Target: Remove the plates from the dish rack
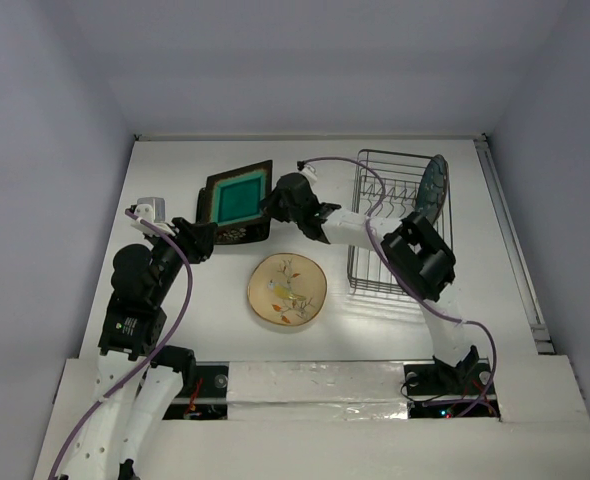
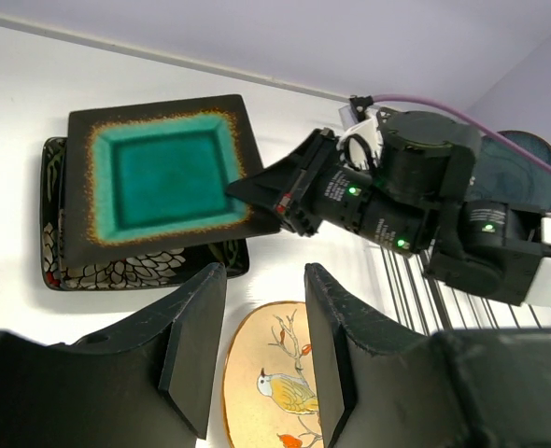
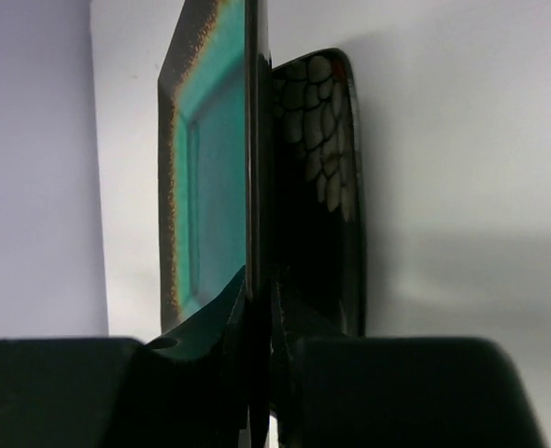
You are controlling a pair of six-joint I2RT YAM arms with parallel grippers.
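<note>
The dark square plate with teal centre (image 1: 237, 199) lies over the black square flowered plate (image 1: 237, 234) at the back left. My right gripper (image 1: 273, 203) is shut on the teal plate's right rim; in the right wrist view the teal plate (image 3: 210, 177) sits edge-on between the jaws, the flowered plate (image 3: 324, 168) behind it. In the left wrist view I see the teal plate (image 2: 159, 173), the flowered plate (image 2: 117, 273) and the right gripper (image 2: 257, 191). The cream round plate (image 1: 287, 291) lies flat mid-table. The blue-teal round plate (image 1: 433, 186) stands in the dish rack (image 1: 400, 222). My left gripper (image 2: 261, 345) is open, empty, to the left of the cream plate (image 2: 280, 383).
The right arm's forearm (image 1: 415, 255) crosses over the rack's middle. The left arm (image 1: 150, 275) stands at the table's left side. A raised rail (image 1: 510, 240) runs along the table's right edge. White walls close the back and the sides.
</note>
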